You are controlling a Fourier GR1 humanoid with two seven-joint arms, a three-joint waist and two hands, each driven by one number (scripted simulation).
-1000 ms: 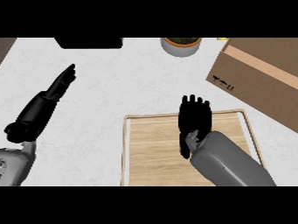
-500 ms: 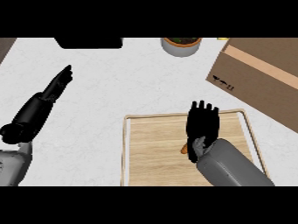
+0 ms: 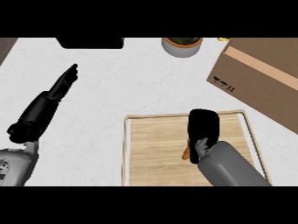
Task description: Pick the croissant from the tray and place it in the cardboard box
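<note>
Croissant point(image 3: 186, 152), golden-brown, shows only as a small sliver at the left edge of the right hand point(image 3: 202, 124), lying on the pale wooden tray point(image 3: 152, 148). That black right hand covers nearly all of it; its fingers point(image 3: 201, 114) look bent downward over the pastry, but whether they actually close around it cannot be told from the head view. The hand sits over the upper middle of the tray, and its grey forearm point(image 3: 232, 168) runs down to the lower edge of the view, crossing the tray's right half.

The tray lies on the white marbled counter point(image 3: 132, 87), its raised rim visible along the top and both sides. Up and to the right, just beside the tray's far right corner, stands the brown cardboard box point(image 3: 267, 78), turned at an angle.

At the far edge of the counter are a grey pot with a green plant point(image 3: 182, 45) and, further left, a flat black object point(image 3: 90, 42).

The left hand point(image 3: 62, 83) rests well to the left of the tray, fingers straight and together, pointing up and away, holding nothing.
</note>
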